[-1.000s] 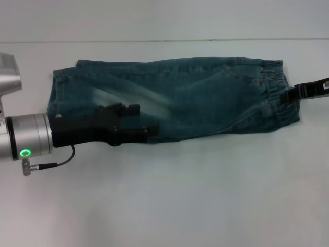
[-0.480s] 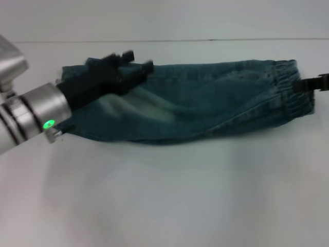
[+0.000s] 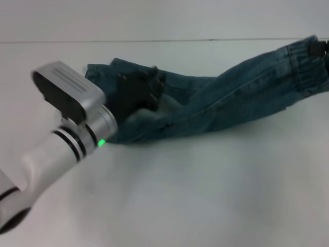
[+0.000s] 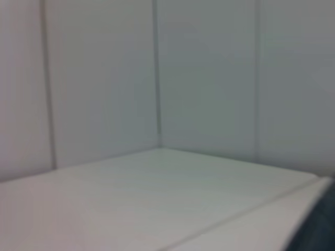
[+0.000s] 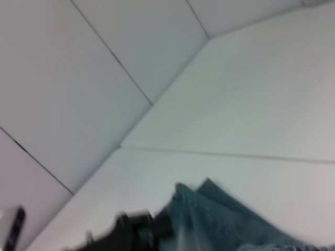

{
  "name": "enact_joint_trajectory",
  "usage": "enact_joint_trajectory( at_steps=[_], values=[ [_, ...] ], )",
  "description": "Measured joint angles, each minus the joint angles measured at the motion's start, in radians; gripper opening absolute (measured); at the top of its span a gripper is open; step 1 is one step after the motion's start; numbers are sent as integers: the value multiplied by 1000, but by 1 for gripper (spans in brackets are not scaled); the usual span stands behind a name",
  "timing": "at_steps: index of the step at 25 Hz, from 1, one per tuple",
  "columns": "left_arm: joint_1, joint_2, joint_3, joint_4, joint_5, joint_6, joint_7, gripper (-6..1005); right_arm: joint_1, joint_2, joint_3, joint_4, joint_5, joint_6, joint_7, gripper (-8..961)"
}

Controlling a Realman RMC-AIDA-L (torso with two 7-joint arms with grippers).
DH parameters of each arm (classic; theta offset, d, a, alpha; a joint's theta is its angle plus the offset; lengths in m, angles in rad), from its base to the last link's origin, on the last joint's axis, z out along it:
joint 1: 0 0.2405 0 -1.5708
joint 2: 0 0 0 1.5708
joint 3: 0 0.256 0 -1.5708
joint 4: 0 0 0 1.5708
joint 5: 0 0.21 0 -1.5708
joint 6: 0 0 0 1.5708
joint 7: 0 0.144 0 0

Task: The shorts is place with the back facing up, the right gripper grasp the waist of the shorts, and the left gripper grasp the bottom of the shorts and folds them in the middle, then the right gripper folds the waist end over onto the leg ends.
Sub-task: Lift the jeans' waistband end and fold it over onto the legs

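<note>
Head view: the shorts (image 3: 216,105) lie folded lengthwise on the white table (image 3: 195,195), stretched from left of centre out to the far right edge. The waist (image 3: 307,67) is raised off the surface at the upper right, where the right gripper (image 3: 320,47) shows only as a dark sliver touching the denim; whether its jaws are clamped, cannot tell. The left gripper (image 3: 141,87) sits over the leg ends (image 3: 105,77); blurred, its jaw state is unreadable. Silver wrist with green light (image 3: 102,142) below it. Left wrist view: pale wall panels (image 4: 157,68), table, a dark denim corner at the edge. Right wrist view: 2 leg hems peak above the table, the left gripper just beside them.
</note>
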Motion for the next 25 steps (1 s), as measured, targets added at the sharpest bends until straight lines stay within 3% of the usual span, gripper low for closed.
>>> enact_joint_trajectory(
  at_steps=[9,11,15,19,25],
  values=[
    [-68,0,-3,-185,82,2,39,-5,91,2,-4,-13,12,-16,14,94],
    [-95,0,-28,-229,117,0,37,-4,120,5,-5,-13,12,-21,17,92],
    [-110,0,-167,-291,290,-6,39,-2,166,13,-26,-13,9,-16,20,87],
    [-97,0,-351,-357,511,-39,42,0,195,24,-62,-13,9,1,20,86],
    [-49,0,-548,-418,753,-137,50,8,208,32,-113,-3,9,35,21,82]
  ],
)
